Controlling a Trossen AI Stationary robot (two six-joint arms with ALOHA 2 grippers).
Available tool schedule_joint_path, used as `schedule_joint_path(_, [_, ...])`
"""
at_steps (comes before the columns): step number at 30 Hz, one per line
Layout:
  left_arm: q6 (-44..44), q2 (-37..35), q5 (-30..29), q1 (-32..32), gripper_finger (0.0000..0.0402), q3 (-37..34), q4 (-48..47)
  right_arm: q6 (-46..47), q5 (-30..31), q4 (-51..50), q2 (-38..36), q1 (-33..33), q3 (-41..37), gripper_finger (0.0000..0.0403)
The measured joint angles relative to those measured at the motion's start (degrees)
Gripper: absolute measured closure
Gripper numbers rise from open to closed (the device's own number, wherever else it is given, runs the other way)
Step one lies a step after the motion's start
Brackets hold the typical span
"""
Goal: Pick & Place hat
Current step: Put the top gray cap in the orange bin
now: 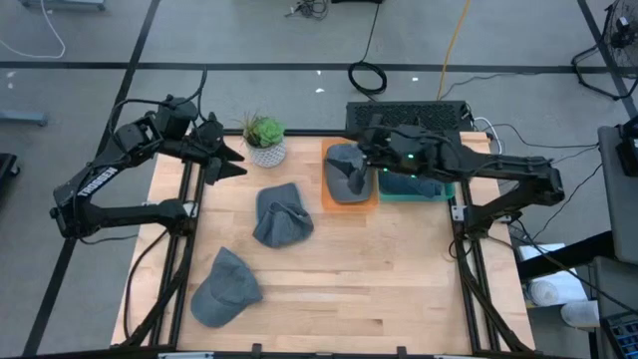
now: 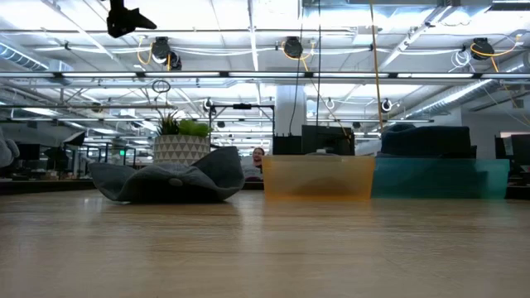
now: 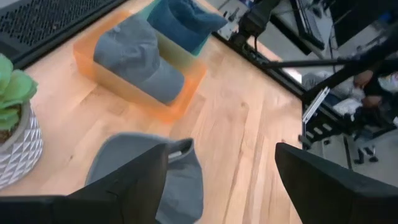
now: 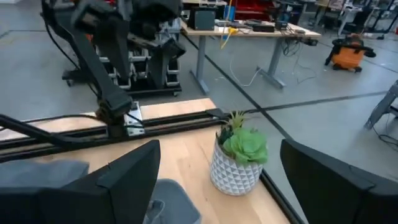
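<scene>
The work surface was a light wooden table (image 1: 339, 289) standing on a grey floor, with an open workshop hall behind it. Two grey hats lay loose on the table: one hat near the centre (image 1: 281, 214) and a second hat near the front left corner (image 1: 225, 289). A third grey hat (image 1: 346, 170) sat inside the orange bin (image 1: 350, 202) at the back of the table. The teal bin (image 1: 411, 188) stood touching the orange bin on its right; it held a blue hat (image 3: 180, 18), largely hidden by the right arm in the high view. A potted plant (image 1: 265, 139) stood at the back left.

The left gripper (image 1: 227, 160) was raised above the back left of the table, beside the plant, fingers apart and empty. The right gripper (image 1: 357, 165) hung over the orange bin, fingers (image 4: 124, 180) spread wide with nothing between them. In the low view, the centre hat (image 2: 170, 178) blocked part of the plant pot, and the bins' contents were hard to make out
</scene>
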Motion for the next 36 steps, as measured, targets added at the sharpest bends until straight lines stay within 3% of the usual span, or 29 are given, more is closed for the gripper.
schedule_joint_path(9, [0.37, -1.06, -8.65, -4.39, 0.0077, 0.02, -10.98, 0.82, 0.15, -3.98, -5.49, -0.05, 0.0, 0.0085])
schedule_joint_path(18, [-8.8, -2.1, -19.84, -13.23, 0.0106, 0.02, -14.68, 2.56, 0.02, -7.81, -6.21, 0.01, 0.0, 0.0085])
schedule_joint_path(26, [-23.97, -1.53, -27.77, -21.65, 0.0135, 0.02, -20.83, 3.33, -0.03, -9.44, -6.21, 0.0, 0.0, 0.0085])
schedule_joint_path(29, [-32.23, -1.55, -29.52, -23.02, 0.0146, 0.02, -23.78, 3.25, -0.23, -9.33, -6.23, 0.0, 0.0, 0.0085])
schedule_joint_path(36, [-42.14, -1.18, -31.36, -24.08, 0.0171, 0.02, -25.27, 1.09, -4.72, -9.15, -6.23, 0.02, 0.0, 0.0085])
